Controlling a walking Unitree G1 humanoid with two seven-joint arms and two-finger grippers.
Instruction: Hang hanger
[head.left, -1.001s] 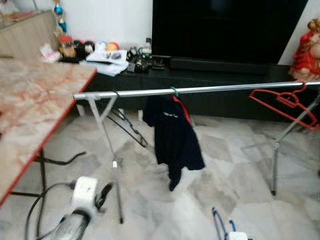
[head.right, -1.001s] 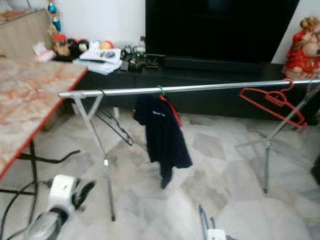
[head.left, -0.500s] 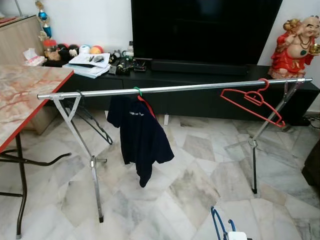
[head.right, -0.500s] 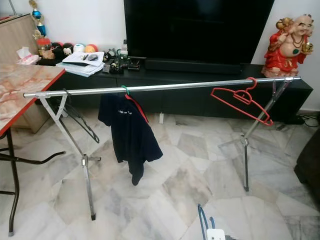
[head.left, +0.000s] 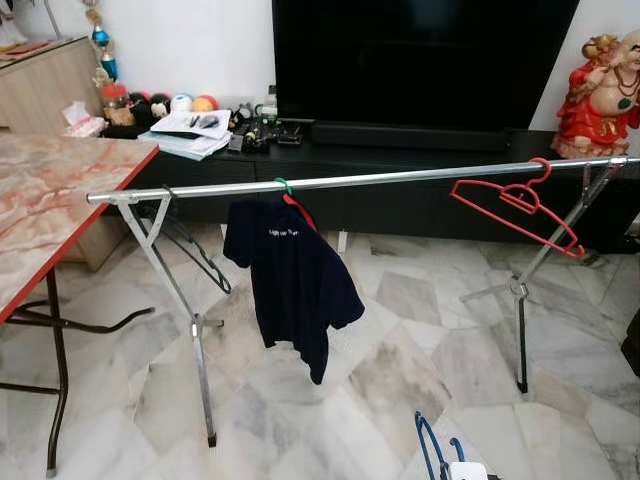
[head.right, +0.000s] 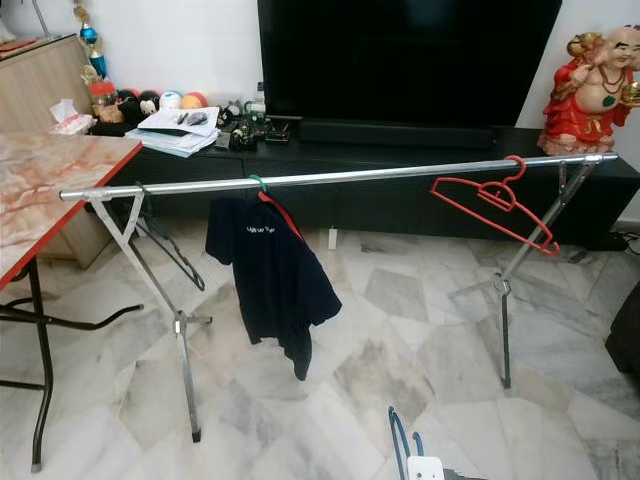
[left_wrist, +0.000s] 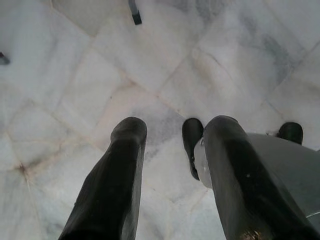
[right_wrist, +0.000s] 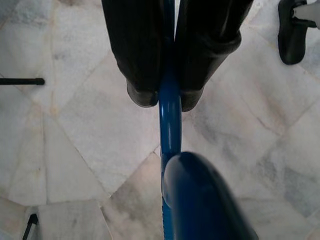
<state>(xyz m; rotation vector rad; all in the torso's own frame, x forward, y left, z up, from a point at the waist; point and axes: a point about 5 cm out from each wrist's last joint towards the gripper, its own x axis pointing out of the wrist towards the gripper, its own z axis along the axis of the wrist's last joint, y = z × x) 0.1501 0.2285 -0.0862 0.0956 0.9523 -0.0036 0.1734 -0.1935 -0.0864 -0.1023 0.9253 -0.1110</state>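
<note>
not yet hung: blue hanger (right_wrist: 170, 115) pinched between pressed-together fingers of right gripper (right_wrist: 167, 97), low over floor, well short of rail (head.left: 400, 179). left gripper (left_wrist: 170, 135) spread, holding nothing. left to do: lift, hook onto rail between shirt (head.left: 295, 280) and red hanger (head.left: 520, 205).

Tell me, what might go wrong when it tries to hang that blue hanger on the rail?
The right gripper pinches the blue hanger by a thin section only, so it might twist or slip while lifted. The rail is narrow, so the hook could miss it and drop onto the marble floor. The dark shirt and red hanger already occupy parts of the rail; aiming too near either could snag or knock them.
</note>
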